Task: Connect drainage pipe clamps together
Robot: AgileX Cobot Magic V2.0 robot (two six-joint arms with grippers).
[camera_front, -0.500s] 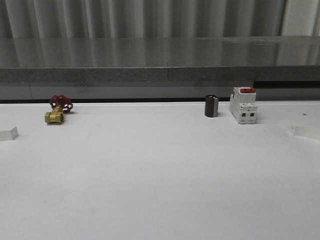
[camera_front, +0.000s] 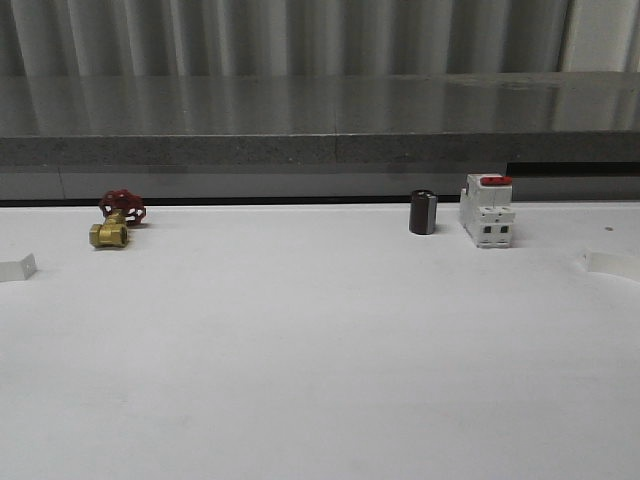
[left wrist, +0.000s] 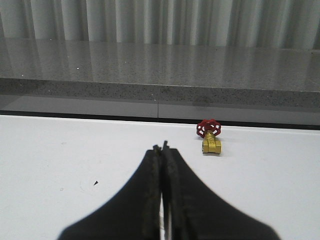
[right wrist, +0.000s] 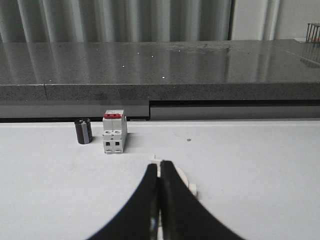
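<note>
Two white drainage pipe clamps lie on the white table (camera_front: 320, 360), far apart. One clamp (camera_front: 17, 268) is at the left edge of the front view, the other (camera_front: 612, 263) at the right edge. In the right wrist view the right clamp (right wrist: 184, 180) curves out from behind my black fingers, which hide most of it; its side lug shows. My right gripper (right wrist: 160, 164) is shut, with its tips in front of that clamp. My left gripper (left wrist: 161, 148) is shut with nothing in it, over bare table.
A brass valve with a red handwheel (camera_front: 117, 220) (left wrist: 210, 139) stands at the back left. A black cylinder (camera_front: 423, 212) (right wrist: 83, 131) and a white breaker with a red top (camera_front: 487, 210) (right wrist: 114, 132) stand at the back right. A grey ledge (camera_front: 320, 150) runs behind the table.
</note>
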